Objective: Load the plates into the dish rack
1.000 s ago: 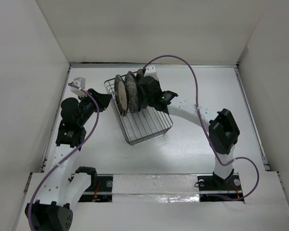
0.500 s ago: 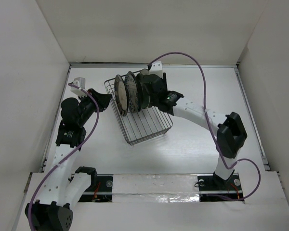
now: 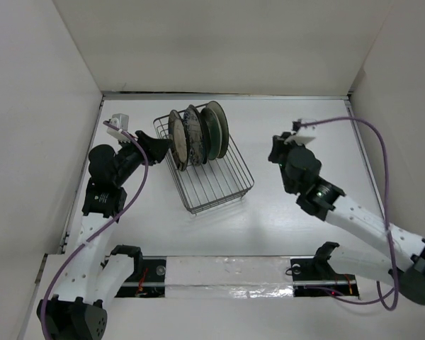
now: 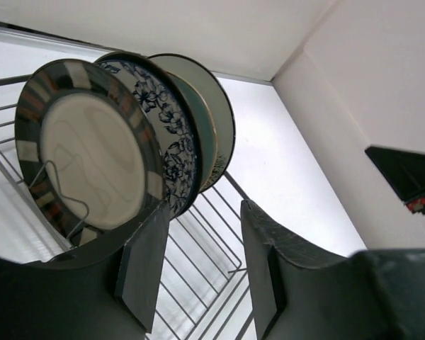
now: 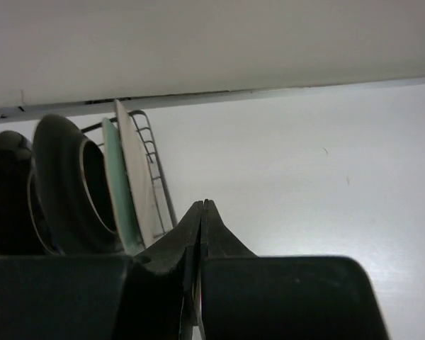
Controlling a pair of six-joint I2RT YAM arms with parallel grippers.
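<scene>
The dish rack is a dark wire basket on the white table. Plates stand upright in its far end: a brown-rimmed cream plate, a blue-and-white floral plate and a pale teal plate. The left wrist view shows the brown-rimmed plate, the floral plate and the teal plate, with a cream rim behind it. My left gripper is open and empty just left of the plates. My right gripper is shut and empty, well right of the rack.
White walls enclose the table on three sides. The near half of the rack holds only bare wires. In the right wrist view the plate backs and the rack edge lie left of my shut gripper.
My right arm has drawn back from the plates in the rack and swung right and up, leaving the teal plate standing there. The left arm has hardly moved.
</scene>
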